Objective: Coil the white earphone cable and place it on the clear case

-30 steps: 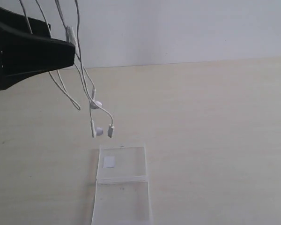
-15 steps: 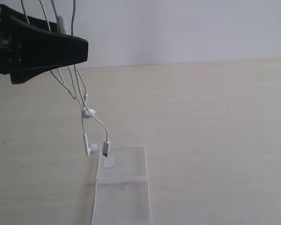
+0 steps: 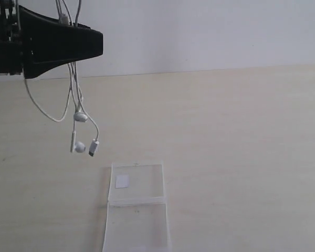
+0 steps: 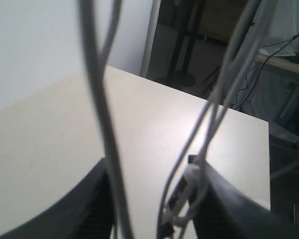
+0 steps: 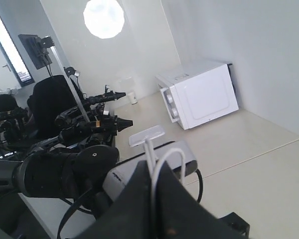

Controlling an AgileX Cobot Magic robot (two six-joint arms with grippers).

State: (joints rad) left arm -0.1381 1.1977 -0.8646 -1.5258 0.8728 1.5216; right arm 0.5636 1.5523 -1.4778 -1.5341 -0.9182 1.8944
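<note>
Left wrist view: white earphone cable hangs between fingers.

Beige table; white wall; white microwave by wall.

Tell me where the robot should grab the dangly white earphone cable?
Best guess: pinch the white earphone cable where its strands hang close together, just above the earbuds, coming in sideways. The strands hang straight down there, so level jaws could close across them all.
</note>
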